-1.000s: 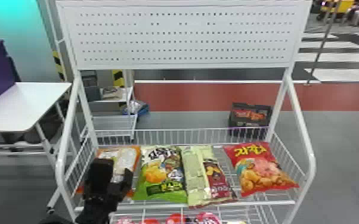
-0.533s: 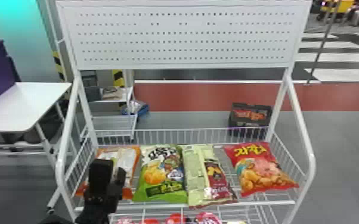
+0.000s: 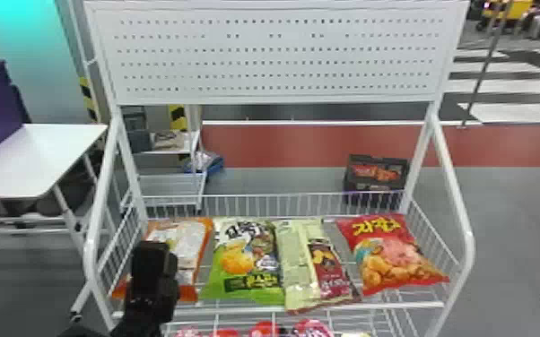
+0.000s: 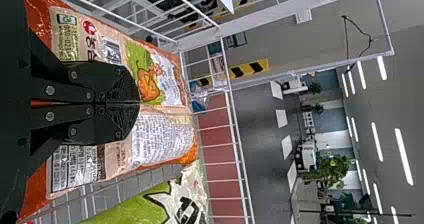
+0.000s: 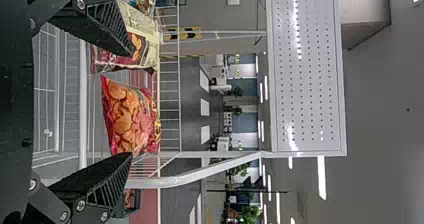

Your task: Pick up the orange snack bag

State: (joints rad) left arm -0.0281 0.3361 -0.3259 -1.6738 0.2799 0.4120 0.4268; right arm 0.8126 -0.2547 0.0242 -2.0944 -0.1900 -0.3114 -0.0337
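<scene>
I hold the left gripper pointing forward at the bag, jaws pressed together; right gripper, well apart, jaws spread.

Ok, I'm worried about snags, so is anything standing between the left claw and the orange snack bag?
Nothing visible does. The left claw is right at the orange snack bag, with its printed side facing the claw. The green bag lies to its right, out of the way.

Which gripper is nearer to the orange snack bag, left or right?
Left. The left gripper is just in front of the orange snack bag; the right gripper is away to the right, facing the red snack bag.
</scene>
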